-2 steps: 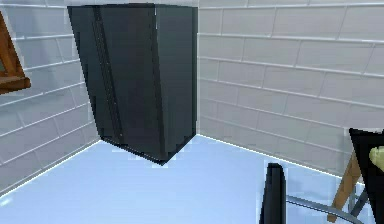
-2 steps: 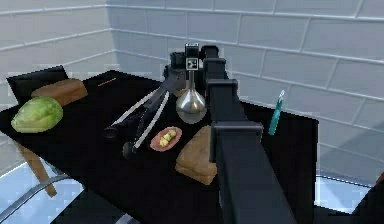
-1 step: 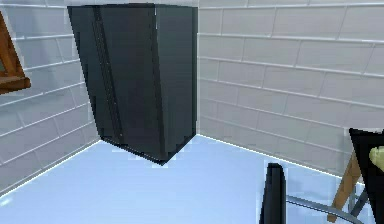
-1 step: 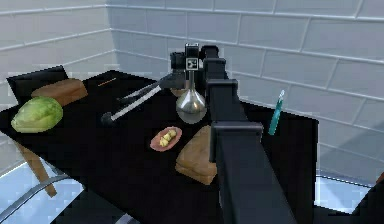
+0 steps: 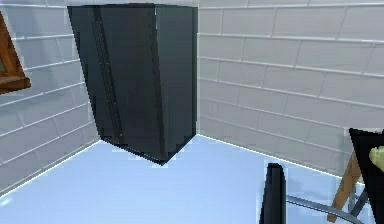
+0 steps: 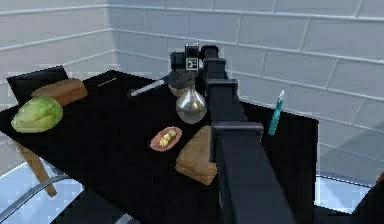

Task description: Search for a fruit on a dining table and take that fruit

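Our gripper [image 6: 182, 76] shows by a round flask [image 6: 191, 104] on the dark dining table [image 6: 110, 150]. We cannot tell the fingers' spread, nor whether they hold anything. A round green lump [image 6: 37, 113], no sure fruit, lies near the table's left corner, well apart from the fingers. Ahead, bare floor [image 5: 150, 190] lies open before a dark fridge [image 5: 135, 75].

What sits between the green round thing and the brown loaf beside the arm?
A small plate with yellow pieces, seen in the arm side view.

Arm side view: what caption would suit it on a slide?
Dark square arm over a black dining table, its tool near a round silvery flask, a pink plate of yellow pieces nearby.
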Available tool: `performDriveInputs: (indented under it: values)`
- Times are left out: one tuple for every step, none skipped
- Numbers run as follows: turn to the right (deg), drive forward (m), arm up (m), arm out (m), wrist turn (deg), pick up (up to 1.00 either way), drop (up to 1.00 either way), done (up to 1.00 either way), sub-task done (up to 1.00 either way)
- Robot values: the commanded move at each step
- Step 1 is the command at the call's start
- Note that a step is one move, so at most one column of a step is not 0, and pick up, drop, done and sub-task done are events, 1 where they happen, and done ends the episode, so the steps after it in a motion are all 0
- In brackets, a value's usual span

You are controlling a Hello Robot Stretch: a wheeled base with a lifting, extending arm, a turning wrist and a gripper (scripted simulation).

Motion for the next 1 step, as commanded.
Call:
performDriveInputs:
  values:
    - [0.0, 0.0, 0.0, 0.0, 12.0, 0.0, 0.0, 0.0, 0.0]
